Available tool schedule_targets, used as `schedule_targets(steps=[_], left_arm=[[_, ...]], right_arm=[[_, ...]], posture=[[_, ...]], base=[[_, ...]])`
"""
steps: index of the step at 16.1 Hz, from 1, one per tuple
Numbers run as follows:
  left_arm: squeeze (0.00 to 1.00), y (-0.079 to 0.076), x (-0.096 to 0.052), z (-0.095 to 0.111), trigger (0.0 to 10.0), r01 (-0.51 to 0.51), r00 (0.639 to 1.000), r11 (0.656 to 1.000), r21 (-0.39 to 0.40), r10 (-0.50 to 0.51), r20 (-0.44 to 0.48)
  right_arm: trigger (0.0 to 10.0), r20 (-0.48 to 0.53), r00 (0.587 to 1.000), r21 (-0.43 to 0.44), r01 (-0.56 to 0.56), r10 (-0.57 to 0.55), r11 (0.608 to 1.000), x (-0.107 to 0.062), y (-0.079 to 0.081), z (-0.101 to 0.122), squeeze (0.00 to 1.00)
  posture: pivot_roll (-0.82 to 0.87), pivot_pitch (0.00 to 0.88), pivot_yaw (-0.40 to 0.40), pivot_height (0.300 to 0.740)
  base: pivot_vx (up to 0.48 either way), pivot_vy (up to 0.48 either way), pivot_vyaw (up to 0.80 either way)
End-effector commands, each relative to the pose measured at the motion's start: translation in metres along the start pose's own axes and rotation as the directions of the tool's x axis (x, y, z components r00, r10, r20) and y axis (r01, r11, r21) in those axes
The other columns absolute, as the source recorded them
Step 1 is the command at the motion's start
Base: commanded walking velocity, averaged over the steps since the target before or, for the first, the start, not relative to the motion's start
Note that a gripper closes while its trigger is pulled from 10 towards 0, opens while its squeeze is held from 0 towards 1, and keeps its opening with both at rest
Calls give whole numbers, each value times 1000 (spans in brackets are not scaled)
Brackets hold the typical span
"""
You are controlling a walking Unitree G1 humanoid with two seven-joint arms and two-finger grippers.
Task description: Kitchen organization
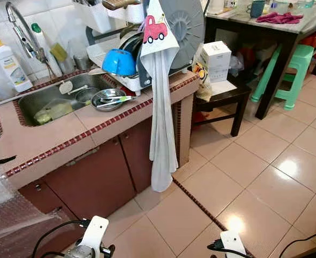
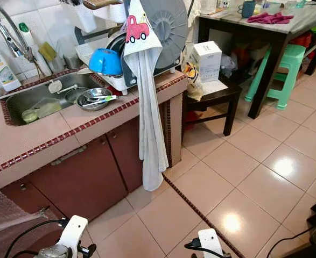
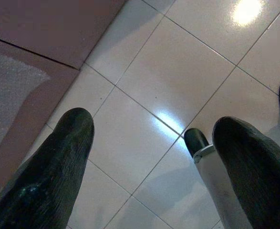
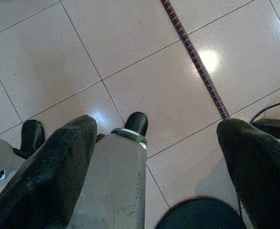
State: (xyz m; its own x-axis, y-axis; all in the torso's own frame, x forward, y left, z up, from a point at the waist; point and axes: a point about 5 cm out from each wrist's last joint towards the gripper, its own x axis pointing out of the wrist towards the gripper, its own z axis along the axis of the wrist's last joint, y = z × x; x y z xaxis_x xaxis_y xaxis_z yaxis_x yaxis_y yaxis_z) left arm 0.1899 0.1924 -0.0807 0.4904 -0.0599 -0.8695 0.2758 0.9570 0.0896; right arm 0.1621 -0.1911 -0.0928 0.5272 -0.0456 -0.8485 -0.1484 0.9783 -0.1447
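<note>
Open tiled floor [image 1: 265,177] lies right of the counter [image 1: 50,137]; a hanging towel [image 1: 162,107] drapes its corner, and a dark low table [image 1: 225,99] crowds the gap beyond

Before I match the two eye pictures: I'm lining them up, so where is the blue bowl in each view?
Left eye: blue bowl upper middle, on the dish rack beside the hanging towel.
Right eye: upper left of middle, same spot.
Left wrist: floor tiles, no bowl.
Right wrist: floor tiles, no bowl.
Shared landmark: the towel.
</note>
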Motion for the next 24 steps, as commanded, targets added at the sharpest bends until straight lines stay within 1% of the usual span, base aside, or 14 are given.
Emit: schedule_targets(steps=[1, 4, 24], left_arm=[[0, 4, 0, 4, 10000, -8, 1000, 1000, 11, 8, 10], [0, 4, 0, 4, 10000, -8, 1000, 1000, 13, 7, 10], [0, 4, 0, 4, 10000, -8, 1000, 1000, 13, 7, 10]], right_arm=[[10000, 22, 1000, -8, -9, 9, 1000, 1, 3, 7, 0], [10000, 29, 999, -17, -24, 25, 1000, 1, 5, 8, 0], [10000, 29, 999, -17, -24, 25, 1000, 1, 5, 8, 0]], posture=[[-23, 0, 110, 740], [-23, 0, 111, 740], [-23, 0, 111, 740]], base=[[0, 0, 0], [0, 0, 0], [0, 0, 0]])
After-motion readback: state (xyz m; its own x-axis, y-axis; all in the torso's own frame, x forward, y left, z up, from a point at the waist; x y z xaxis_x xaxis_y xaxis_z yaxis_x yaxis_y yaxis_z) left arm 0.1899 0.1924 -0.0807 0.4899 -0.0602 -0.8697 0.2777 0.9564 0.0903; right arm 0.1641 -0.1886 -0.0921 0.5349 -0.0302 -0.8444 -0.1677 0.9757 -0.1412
